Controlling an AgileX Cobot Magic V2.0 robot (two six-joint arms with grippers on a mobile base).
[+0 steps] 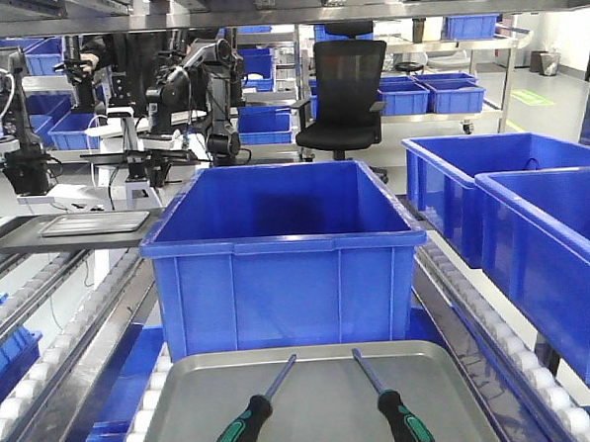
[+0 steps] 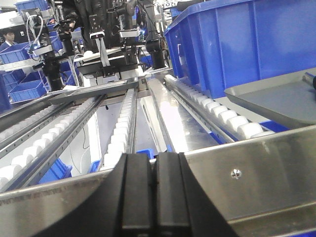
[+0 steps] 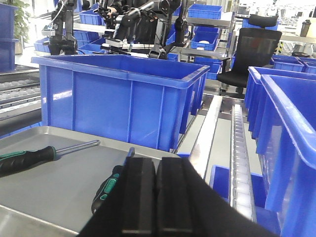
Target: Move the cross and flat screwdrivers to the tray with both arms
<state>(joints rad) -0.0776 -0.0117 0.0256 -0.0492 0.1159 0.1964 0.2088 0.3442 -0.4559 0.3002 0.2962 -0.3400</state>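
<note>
Two screwdrivers lie in the grey metal tray point(image 1: 315, 408) at the bottom of the front view, shafts pointing away: the left screwdriver point(image 1: 248, 418) and the right screwdriver point(image 1: 397, 412). The right wrist view shows one screwdriver point(image 3: 29, 156) at the left of the tray point(image 3: 59, 187) and the other screwdriver point(image 3: 109, 186) just left of my right gripper point(image 3: 156, 163), which is shut on nothing. My left gripper point(image 2: 155, 158) is shut and empty, over the conveyor frame, with the tray's corner point(image 2: 276, 96) off to its right. Neither arm shows in the front view.
A deep blue bin point(image 1: 282, 246) stands right behind the tray. Two more blue bins point(image 1: 532, 209) sit on the right. Roller conveyor rails point(image 2: 123, 128) run on the left. Another robot station point(image 1: 161, 109) and a black office chair point(image 1: 343, 90) stand far back.
</note>
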